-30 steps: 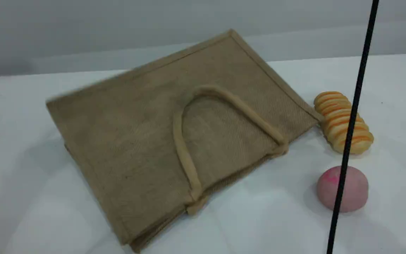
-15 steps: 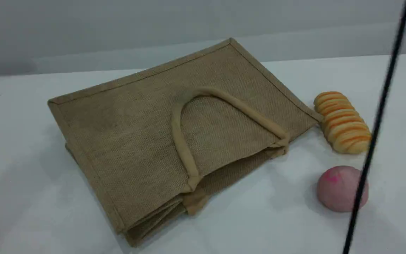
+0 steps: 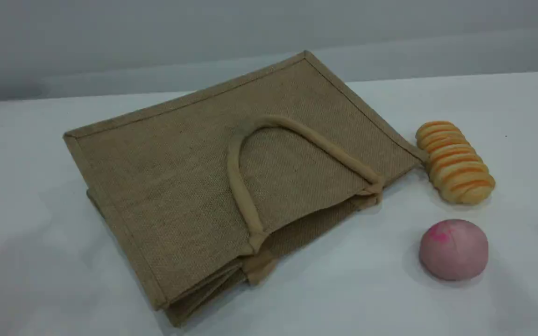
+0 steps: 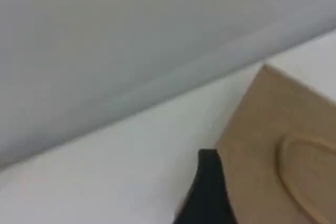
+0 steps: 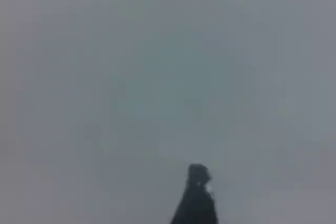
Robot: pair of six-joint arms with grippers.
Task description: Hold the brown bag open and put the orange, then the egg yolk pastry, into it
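The brown bag [image 3: 175, 182] lies flat on the white table, one beige handle [image 3: 237, 186] curved over its top face and its mouth toward the front right, a little agape. The orange is out of view. Neither gripper appears in the scene view. In the left wrist view a dark fingertip [image 4: 209, 182] hangs beside a corner of the bag [image 4: 262, 124], apart from it, with the handle [image 4: 302, 177] to its right. The right wrist view has only a dark fingertip [image 5: 197, 198] against blank grey, with nothing on it.
An orange-striped ridged bread loaf [image 3: 456, 161] lies just off the bag's right corner. The pink-tinted round egg yolk pastry sits in front of it. The table [image 3: 40, 261] ends at a grey wall behind.
The bag's far edge has dropped and the bag has settled still. A thin black cable at the right has swung out of the scene view.
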